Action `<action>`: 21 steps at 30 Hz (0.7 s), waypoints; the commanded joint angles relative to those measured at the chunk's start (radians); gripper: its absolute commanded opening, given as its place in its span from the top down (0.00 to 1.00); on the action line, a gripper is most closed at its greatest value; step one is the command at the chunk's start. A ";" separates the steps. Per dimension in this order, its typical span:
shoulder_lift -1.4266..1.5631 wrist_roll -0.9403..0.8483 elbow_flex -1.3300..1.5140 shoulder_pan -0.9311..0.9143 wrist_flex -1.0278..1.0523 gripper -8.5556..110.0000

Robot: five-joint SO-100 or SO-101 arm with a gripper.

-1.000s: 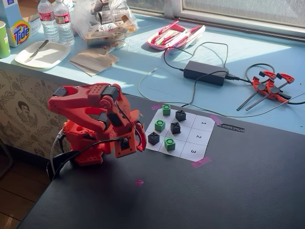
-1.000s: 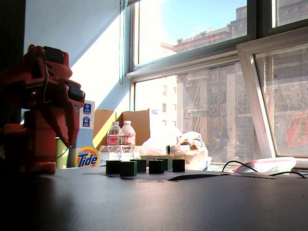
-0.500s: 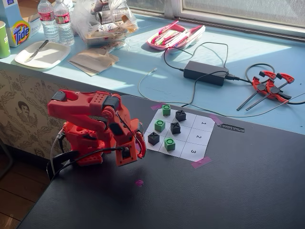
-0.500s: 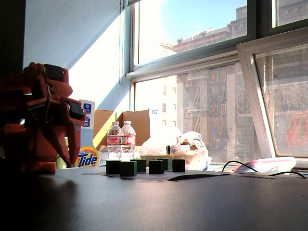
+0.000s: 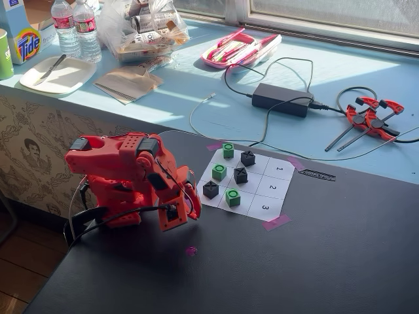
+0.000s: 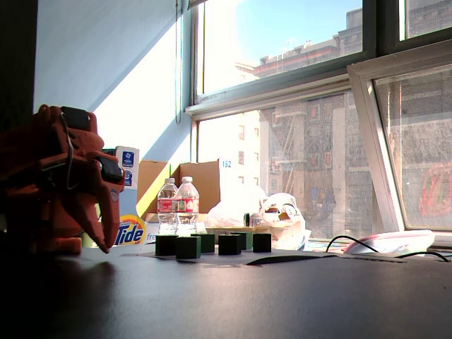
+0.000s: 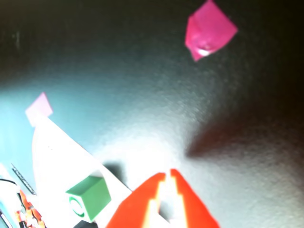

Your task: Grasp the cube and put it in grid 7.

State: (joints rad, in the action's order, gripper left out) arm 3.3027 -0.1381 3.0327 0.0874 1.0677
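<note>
Six cubes on paper grid (image 5: 262, 190) taped to bench (image 5: 314, 261): three green, three black, filling the two columns away from printed 1-2-3, presumably a tic-tac-toe layout. Which cube is the target: cannot tell; nearest green cube (image 5: 233, 197) sits in bottom row of the higher fixed view, also visible in wrist view (image 7: 89, 197). Arm folded low over its base, left of grid, wrist pitched down. Tool (image 5: 185, 210) narrow, tips nearly touching, empty, hanging above bare bench near pink tape scrap (image 5: 190, 250). Grasp not started.
</note>
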 commanded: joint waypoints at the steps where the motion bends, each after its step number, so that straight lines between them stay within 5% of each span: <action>1: -0.002 -0.011 0.011 0.003 -0.011 0.92; 21: -0.002 0.009 0.011 -0.015 -0.011 0.93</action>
State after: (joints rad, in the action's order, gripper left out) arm 3.2981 -0.1365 3.0373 0.0690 1.0661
